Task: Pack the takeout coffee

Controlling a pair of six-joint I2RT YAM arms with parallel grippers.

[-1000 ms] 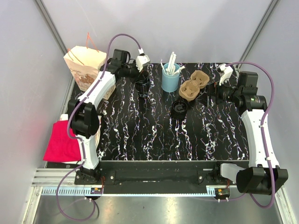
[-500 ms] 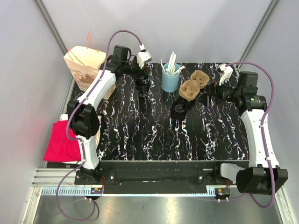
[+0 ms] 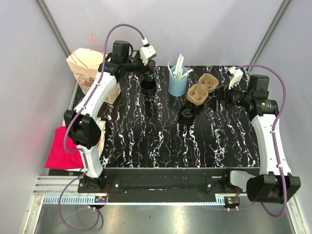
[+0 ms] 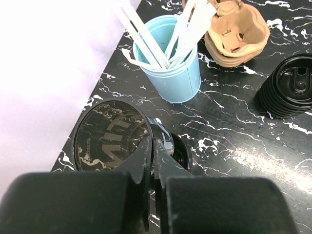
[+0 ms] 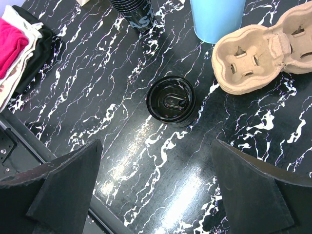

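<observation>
A stack of round black lids stands mid-table. It also shows in the left wrist view [image 4: 291, 85] and the right wrist view [image 5: 171, 101]. My left gripper [image 3: 147, 74] is at the back of the table. Its jaws [image 4: 153, 146] are shut on the rim wall of a lidless black cup [image 4: 109, 136], with another black cup [image 4: 183, 152] just beneath. My right gripper [image 3: 222, 97] is open and empty [image 5: 161, 190], and hovers right of the stack of lids.
A light-blue cup of white straws [image 3: 178, 83] and a brown pulp cup carrier [image 3: 201, 91] stand behind the stack of lids. A paper bag [image 3: 87, 68] stands at the back left. A red cloth [image 3: 63, 148] lies off the table's left edge.
My left wrist has risen, with the lidless cup still pinched. The right arm has not moved.
</observation>
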